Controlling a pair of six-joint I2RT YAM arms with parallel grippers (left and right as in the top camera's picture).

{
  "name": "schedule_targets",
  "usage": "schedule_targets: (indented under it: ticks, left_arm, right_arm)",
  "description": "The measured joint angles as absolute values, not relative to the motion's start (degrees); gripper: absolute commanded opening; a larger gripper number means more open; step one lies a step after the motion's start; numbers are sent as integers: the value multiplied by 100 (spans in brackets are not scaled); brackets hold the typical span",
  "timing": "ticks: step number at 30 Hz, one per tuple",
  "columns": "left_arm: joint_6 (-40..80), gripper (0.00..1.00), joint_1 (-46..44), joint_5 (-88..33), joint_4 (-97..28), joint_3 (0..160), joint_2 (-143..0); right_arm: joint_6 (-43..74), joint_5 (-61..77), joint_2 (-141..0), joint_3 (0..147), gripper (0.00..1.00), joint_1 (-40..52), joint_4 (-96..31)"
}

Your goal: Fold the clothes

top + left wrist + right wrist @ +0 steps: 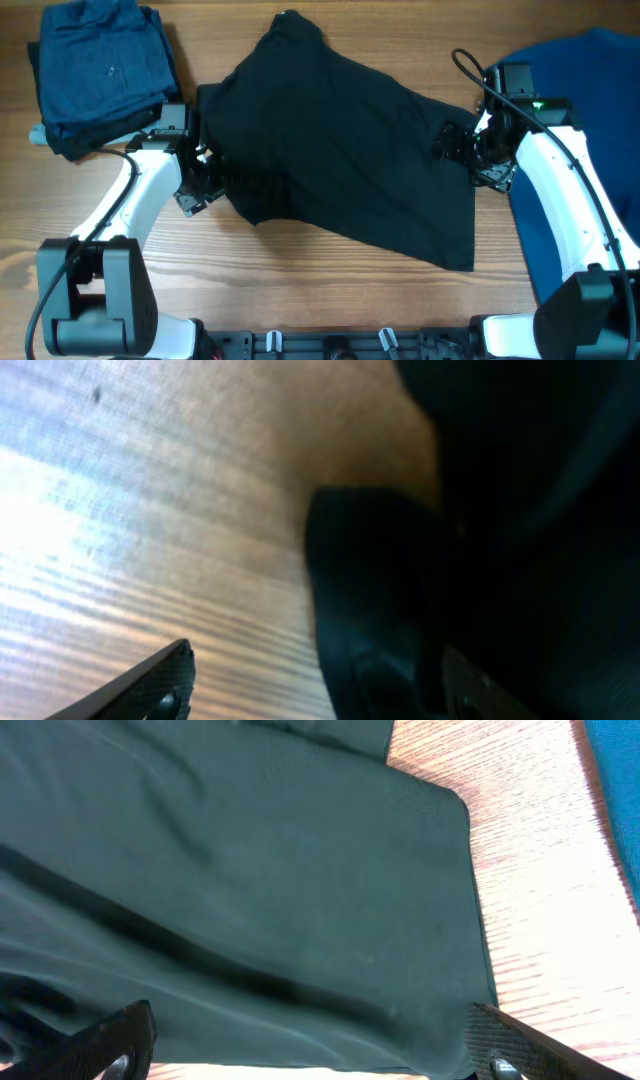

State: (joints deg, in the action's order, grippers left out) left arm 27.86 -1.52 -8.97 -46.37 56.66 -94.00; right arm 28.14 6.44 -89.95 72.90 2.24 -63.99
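A black T-shirt (340, 150) lies spread slantwise across the middle of the wooden table. My left gripper (205, 178) is at the shirt's left edge. In the left wrist view the left gripper (320, 695) is open, its fingers wide apart, with the black cloth (480, 560) reaching in over the right finger. My right gripper (458, 145) is at the shirt's right edge. In the right wrist view the right gripper (315, 1060) is open, and the shirt's cloth (250, 870) spans the gap between the fingers. I see no white mark on the shirt.
A folded stack of dark blue clothes (100, 70) sits at the back left corner. A bright blue shirt (585, 140) lies along the right side, partly under the right arm; its edge shows in the right wrist view (615, 790). Bare wood (150, 510) lies left of the black shirt.
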Motion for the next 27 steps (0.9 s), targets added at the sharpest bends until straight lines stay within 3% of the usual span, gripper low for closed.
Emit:
schedule_targets:
  ticks: [10,13,14,15,18,21,22,24,27]
  left_arm:
    - [2703,70,-152,-978,-4176,5666,-9985]
    - [2694,56,-152,-998,-4060,5666,-10088]
    - [2670,43,-152,-1000,-4007,5666,-10088]
    - [2698,37,-152,-1004,-3970,5666,-10088]
    - [2729,27,-152,-1022,-3889,5666,-10088]
    - [2753,26,-152,-1024,-3889,5666,-10090]
    - [2753,22,-152,-1024,-3892,5666,-10095]
    - [2753,4,-152,-1026,-3892,5666,-10130]
    - [2770,4,-152,-1048,-3907,5669,-10213]
  right_arm:
    - [2814,644,-8997,7290,100,224,-6401]
    - [2812,644,-8995,7290,100,224,-6403]
    - [2810,644,-8997,7290,99,224,-6403]
    - [2799,644,-8997,7290,99,224,-6403]
    - [2792,644,-8995,7290,99,224,-6405]
    - [2792,646,-8995,7290,99,224,-6425]
    - [2790,646,-8995,7290,99,224,-6425]
    - [2775,644,-8995,7290,99,224,-6451]
    - [2775,644,-8995,7290,99,224,-6464]
